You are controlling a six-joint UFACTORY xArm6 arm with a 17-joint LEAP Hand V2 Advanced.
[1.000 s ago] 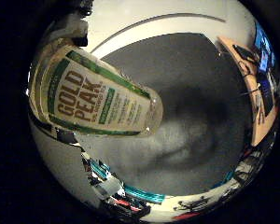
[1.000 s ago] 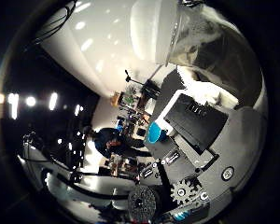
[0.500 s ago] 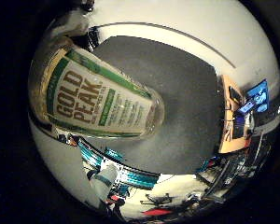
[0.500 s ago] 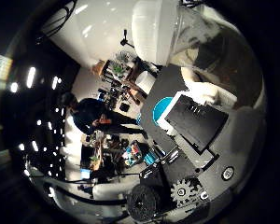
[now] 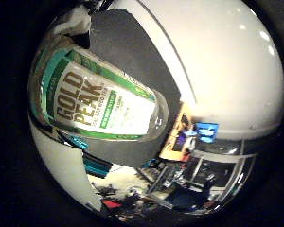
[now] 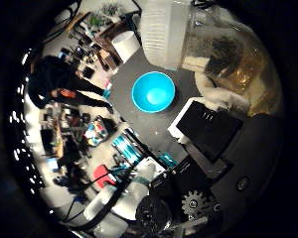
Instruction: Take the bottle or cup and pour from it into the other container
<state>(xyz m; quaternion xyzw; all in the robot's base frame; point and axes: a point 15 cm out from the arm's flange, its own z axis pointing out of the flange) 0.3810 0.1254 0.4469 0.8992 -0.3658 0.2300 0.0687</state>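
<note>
Blue plastic, the bowl [image 6: 153, 92] serves as the landmark: it stands open and apparently empty on the dark worktop [image 6: 144, 124]. Reading left to right in the thumb-side view, the bowl comes first; beside and above it, close against the palm, is the white ribbed cap [image 6: 165, 32] of the bottle [image 5: 104, 101], its clear shoulder showing amber liquid. Further right, the black and white parts of the hand [image 6: 208, 131] lie against the bottle. The little-finger-side view shows the green-and-white labelled body filling much of the frame, clear of the worktop, so the hand is judged to be closed around it, though the fingers' curl is only partly visible. Step in hand: carrying the lifted bottle toward the bowl. The next move calls for bringing the neck over the bowl's rim and tilting; the cap appears to be on, which would block any pour.
</note>
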